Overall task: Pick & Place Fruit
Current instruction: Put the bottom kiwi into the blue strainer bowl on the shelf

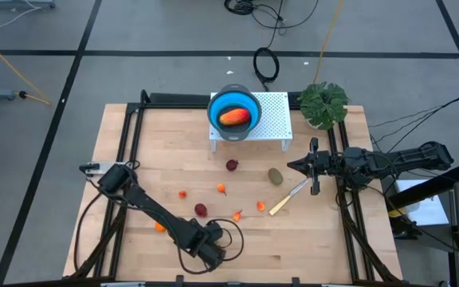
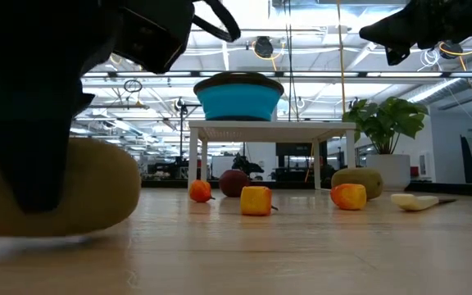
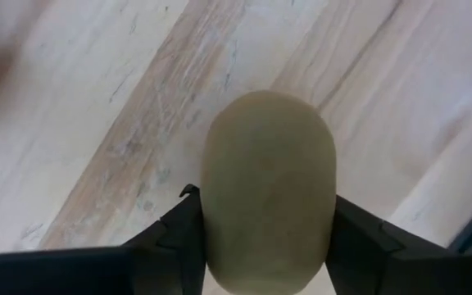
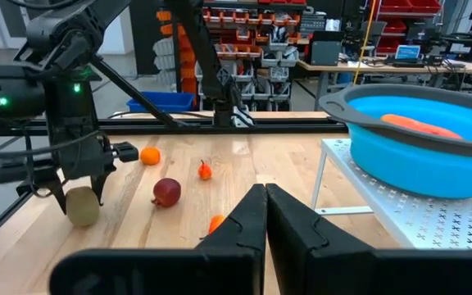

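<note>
I have the left gripper [image 3: 265,238] down at the near edge of the pale wooden table [image 1: 150,151], close to the middle of that edge. Its two dark fingers [image 3: 174,238] sit on either side of a brownish-green oval toy fruit [image 3: 267,197], touching its flanks, and the fruit is held just off the wood. From the right wrist view the same oval hangs between the fingers just above the tabletop, so I read it as grasped and lifted a little.

The right gripper [image 1: 313,166] waits above the right edge of the table, fingers pressed together and holding nothing.

The long red-orange-yellow toy fruit [image 1: 234,117] lies inside the blue round bowl [image 1: 249,104], which stands on the white perforated stand [image 1: 273,115] at the far edge. A second brownish-green oval [image 1: 275,175] lies right of centre, just beside the yellow-handled knife [image 1: 285,201]. One dark red ball [image 1: 232,165] sits near the stand and another [image 1: 201,210] lies nearer the near edge. Small orange bits [image 1: 222,189] are scattered across the middle.
</note>
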You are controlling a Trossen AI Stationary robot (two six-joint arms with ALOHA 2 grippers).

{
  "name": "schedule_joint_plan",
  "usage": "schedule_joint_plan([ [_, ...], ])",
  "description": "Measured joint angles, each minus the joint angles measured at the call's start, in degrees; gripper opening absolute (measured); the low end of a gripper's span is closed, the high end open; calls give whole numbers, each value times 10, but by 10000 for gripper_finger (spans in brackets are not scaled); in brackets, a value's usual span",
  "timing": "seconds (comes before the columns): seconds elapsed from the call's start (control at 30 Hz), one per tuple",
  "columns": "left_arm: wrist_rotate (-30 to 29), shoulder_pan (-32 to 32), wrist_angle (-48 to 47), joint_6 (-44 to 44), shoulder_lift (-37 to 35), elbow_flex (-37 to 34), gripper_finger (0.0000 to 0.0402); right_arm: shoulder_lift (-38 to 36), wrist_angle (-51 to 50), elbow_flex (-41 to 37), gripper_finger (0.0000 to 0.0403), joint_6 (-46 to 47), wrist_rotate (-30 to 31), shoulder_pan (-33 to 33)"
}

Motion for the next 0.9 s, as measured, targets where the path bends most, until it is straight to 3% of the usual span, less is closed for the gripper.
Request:
schedule_joint_plan([
  [0.17, -30, 5, 2, 12, -32, 0, 193, 0, 0, 0, 4, 0, 0, 0],
  [0.43, -227, 6, 27, 69, -112, 0, 178, 0, 0, 0, 4, 0, 0, 0],
  [0.7, -403, 10, 145, 207, -178, 1, 187, 0, -3, 0, 4, -1, 0, 0],
  [0.9, -452, 39, 231, 313, -213, 1, 188, 0, -21, 0, 4, -10, 0, 0],
])
